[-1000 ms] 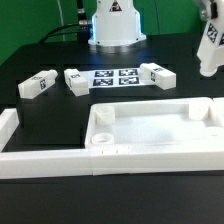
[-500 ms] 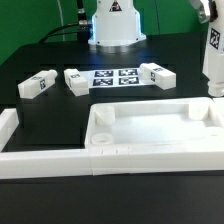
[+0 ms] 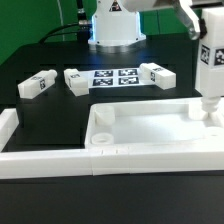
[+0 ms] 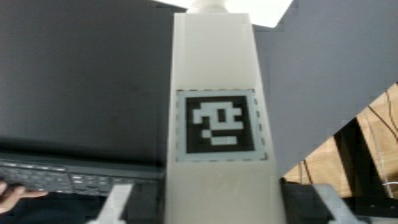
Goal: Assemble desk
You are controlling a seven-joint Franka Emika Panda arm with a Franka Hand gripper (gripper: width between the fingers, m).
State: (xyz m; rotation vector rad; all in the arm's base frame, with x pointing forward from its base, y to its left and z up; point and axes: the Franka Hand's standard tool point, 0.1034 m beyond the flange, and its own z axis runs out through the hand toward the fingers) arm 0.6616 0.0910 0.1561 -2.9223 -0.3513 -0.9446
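The gripper is clamped on a white leg, held upright at the desk top's corner socket, apparently for insertion.

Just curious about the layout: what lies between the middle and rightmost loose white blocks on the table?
The marker board lies between the middle leg and the leg at the exterior view's right; only that view shows it.
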